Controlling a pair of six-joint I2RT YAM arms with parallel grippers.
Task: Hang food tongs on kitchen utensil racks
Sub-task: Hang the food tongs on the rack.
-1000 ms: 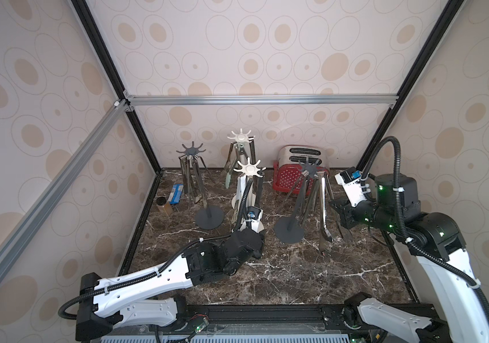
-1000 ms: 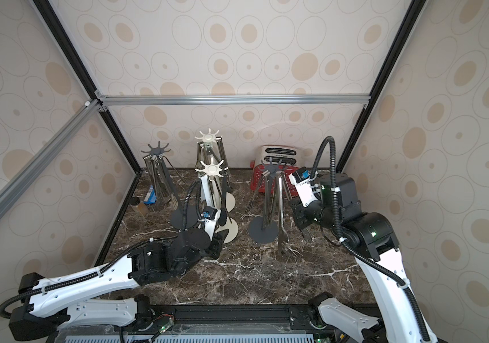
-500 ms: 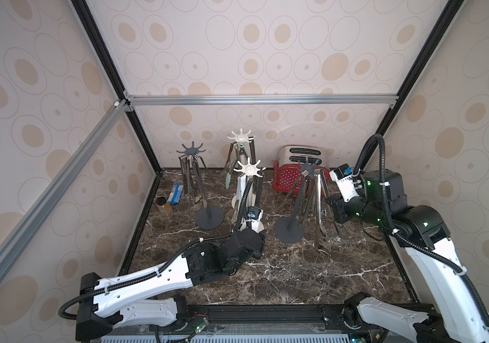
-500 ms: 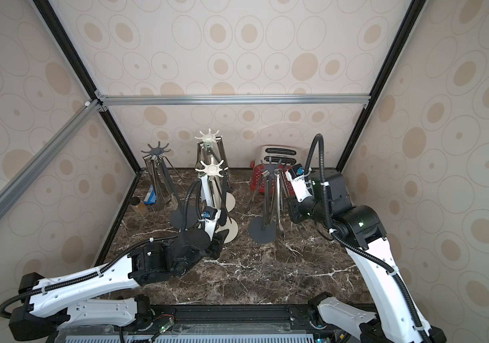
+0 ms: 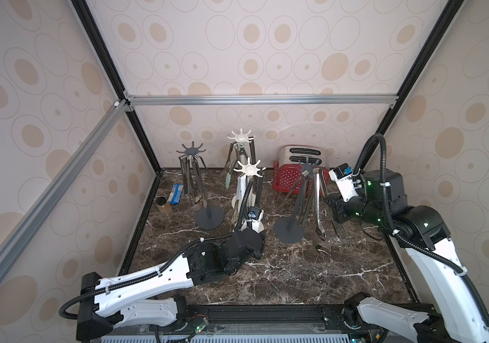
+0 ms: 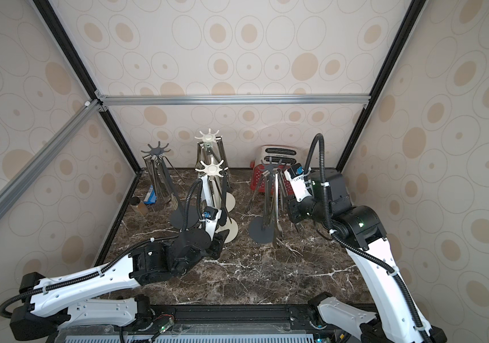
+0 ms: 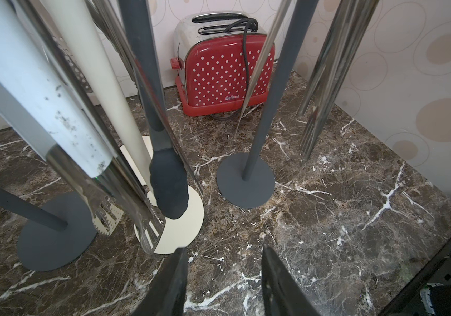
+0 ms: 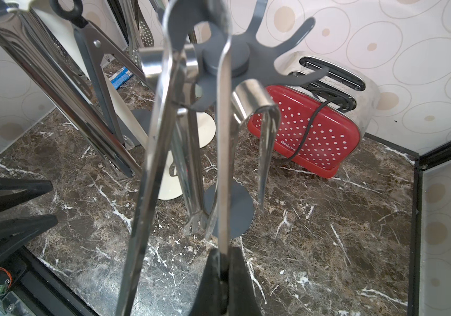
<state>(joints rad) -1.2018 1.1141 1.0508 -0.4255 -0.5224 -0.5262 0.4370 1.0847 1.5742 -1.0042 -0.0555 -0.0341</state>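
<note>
At the right-hand dark grey utensil rack [image 8: 239,63] | right claw [image 8: 223,255] clenched on one leg of the steel tongs [image 8: 223,136], arm swung in closer over the last second | tongs' bend not yet looped over a crown hook [image 8: 182,32] | left claw [image 7: 223,262] released, empty, near the cream rack base [image 7: 188,221] | judged: hang nearly done, hooking them on is next.
</note>
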